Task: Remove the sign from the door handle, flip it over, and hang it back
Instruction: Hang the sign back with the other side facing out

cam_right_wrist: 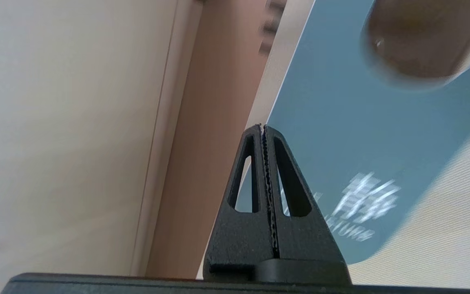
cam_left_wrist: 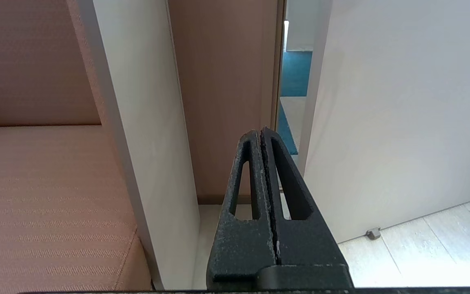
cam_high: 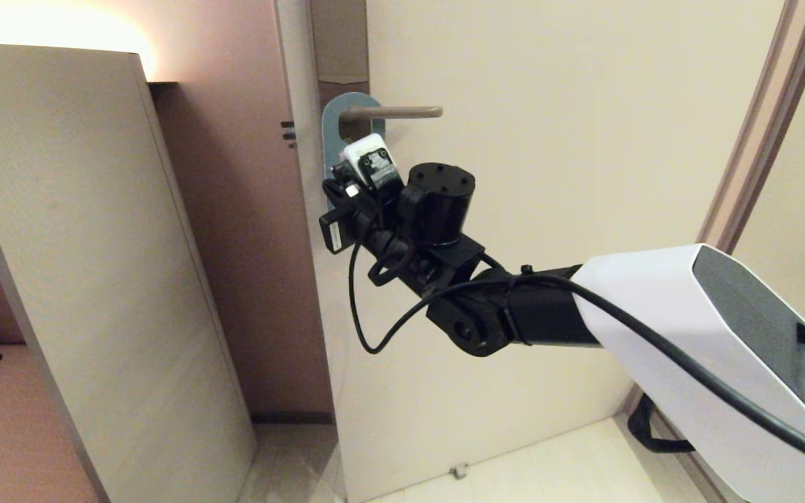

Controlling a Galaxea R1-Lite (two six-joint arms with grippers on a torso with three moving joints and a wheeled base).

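Step one, the approach: the flat teal-blue card sign hung on the slim brushed-metal door handle. Right gripper, at the sign's left edge, had fingers pressed together, empty. They'd need spreading next, I reckon.

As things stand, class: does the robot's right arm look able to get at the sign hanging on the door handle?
Probably yes. The right end effector is shut, right at the sign near its edge, with nothing between them; it holds nothing yet. The sign hangs on the door handle.
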